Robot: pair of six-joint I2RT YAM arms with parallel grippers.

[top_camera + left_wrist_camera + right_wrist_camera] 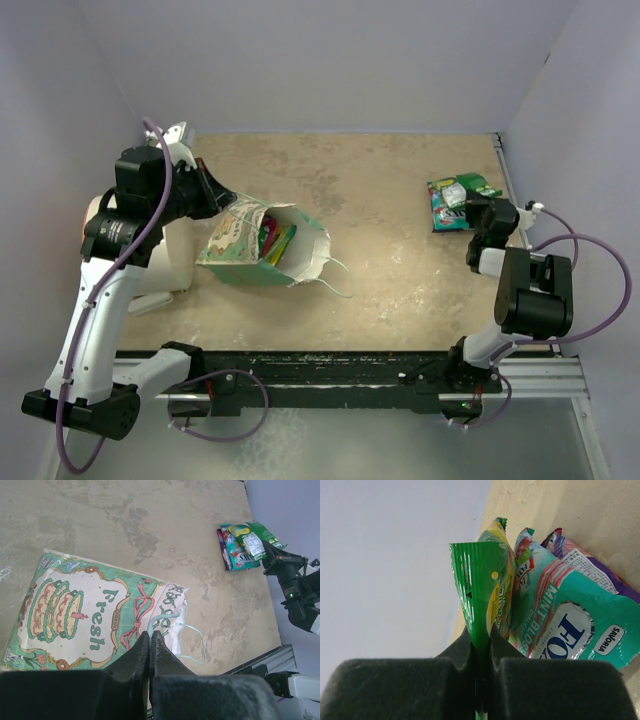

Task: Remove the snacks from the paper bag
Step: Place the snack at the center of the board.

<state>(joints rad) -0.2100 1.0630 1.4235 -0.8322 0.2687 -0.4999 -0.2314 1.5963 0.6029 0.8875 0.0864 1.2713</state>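
Observation:
The paper bag (pixel 240 243) lies on its side at mid-left, its mint-green mouth facing right, with green, yellow and red snacks (pixel 276 243) still inside. Its cream printed front (pixel 95 617) shows in the left wrist view. My left gripper (pixel 230 203) (pixel 150 634) is shut on the bag's pale string handle (pixel 161 616). At the far right lies a pile of snacks (pixel 452 203) (pixel 242 545): a teal mint packet (pixel 565 622) and a purple packet (pixel 592 567). My right gripper (pixel 472 210) (pixel 481 635) is shut on a green-yellow packet (pixel 482 585) at that pile.
A white cylinder (pixel 172 258) stands left of the bag, under the left arm. Lilac walls close in the table at the back, left and right; the snack pile is close to the right wall. The black rail (pixel 330 368) runs along the near edge.

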